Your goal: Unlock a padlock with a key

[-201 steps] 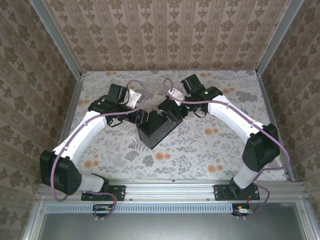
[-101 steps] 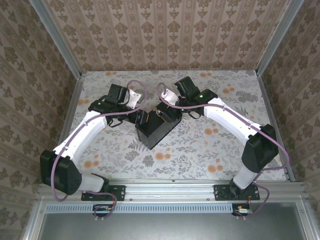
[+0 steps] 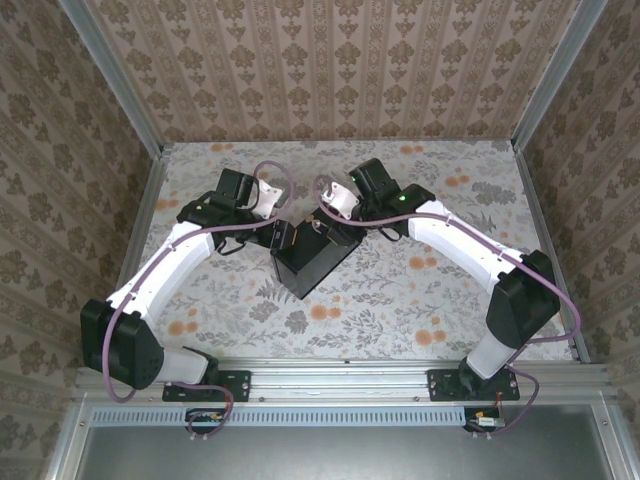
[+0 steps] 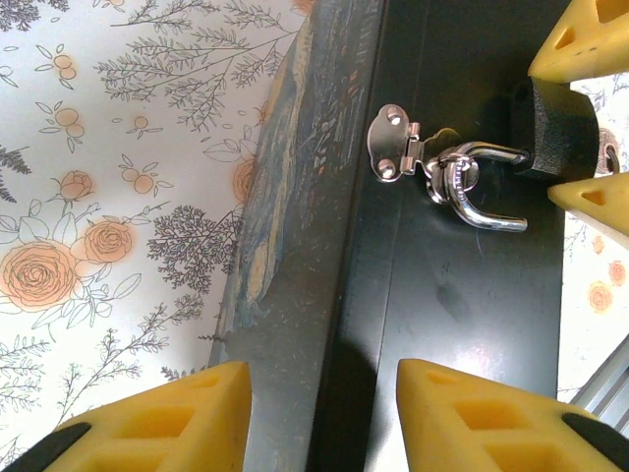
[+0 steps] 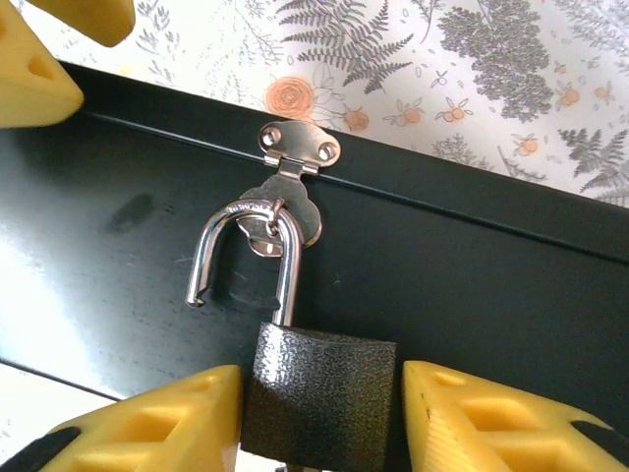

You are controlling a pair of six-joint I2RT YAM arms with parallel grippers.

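The dark, textured metal padlock (image 5: 319,388) hangs from the silver hasp (image 5: 298,146) of the black box (image 5: 491,285), with one end of its shackle (image 5: 287,275) sprung free. The half-open right hand (image 5: 322,413) brackets the lock body, but I cannot tell if it pinches. The left hand (image 4: 324,403) straddles the box edge with its fingers apart, grip unclear. Unlocking looks done. Next, unhook the shackle while the box is steadied.

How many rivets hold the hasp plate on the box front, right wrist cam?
2, both on the silver hasp plate: left rivet and right rivet, above the padlock. None appears hidden.
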